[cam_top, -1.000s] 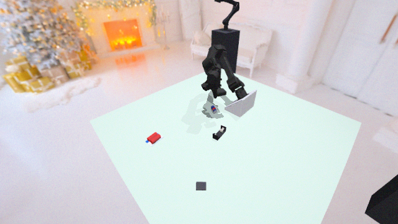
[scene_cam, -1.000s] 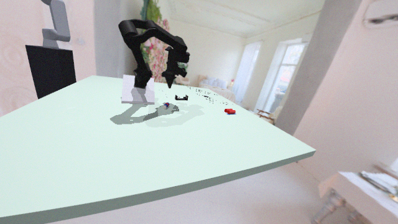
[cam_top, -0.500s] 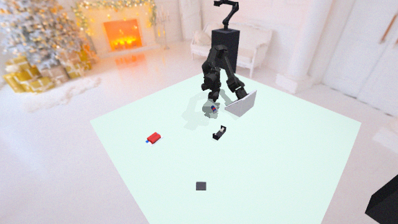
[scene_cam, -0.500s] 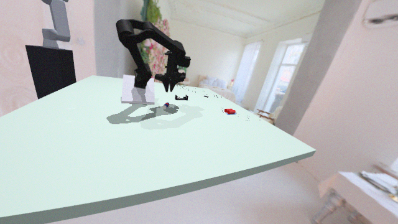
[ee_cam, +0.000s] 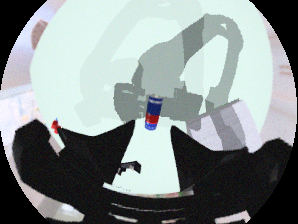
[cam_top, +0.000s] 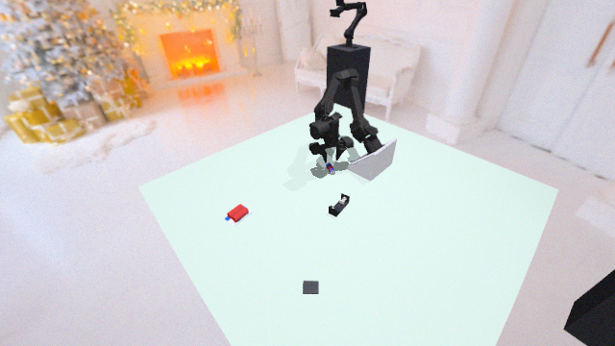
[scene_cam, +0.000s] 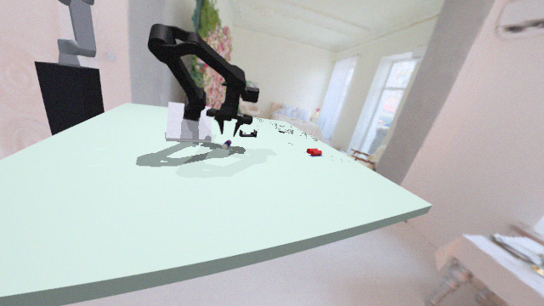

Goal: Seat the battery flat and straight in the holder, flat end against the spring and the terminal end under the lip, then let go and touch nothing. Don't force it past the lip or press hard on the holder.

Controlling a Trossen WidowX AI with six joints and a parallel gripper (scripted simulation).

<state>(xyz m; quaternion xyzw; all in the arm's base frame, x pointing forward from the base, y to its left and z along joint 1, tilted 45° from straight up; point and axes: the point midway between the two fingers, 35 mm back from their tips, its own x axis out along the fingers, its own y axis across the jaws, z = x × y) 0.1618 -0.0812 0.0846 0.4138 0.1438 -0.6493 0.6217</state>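
The small battery (cam_top: 330,167) (scene_cam: 227,144) (ee_cam: 153,111), blue, red and silver, lies on the pale green table in the arm's shadow. My gripper (cam_top: 332,157) (scene_cam: 229,127) (ee_cam: 153,125) hangs a short way above it, fingers apart and empty. In the wrist view the battery lies between and beyond the two dark fingers. The black battery holder (cam_top: 338,205) (scene_cam: 248,135) (ee_cam: 127,167) stands empty on the table, a little nearer the front than the battery in the top view.
A white slanted block (cam_top: 375,162) (scene_cam: 176,123) stands at the arm's base beside the battery. A red box (cam_top: 237,212) (scene_cam: 314,151) lies to the left. A small grey square (cam_top: 310,287) lies near the table's front. A black pedestal (cam_top: 348,72) stands behind.
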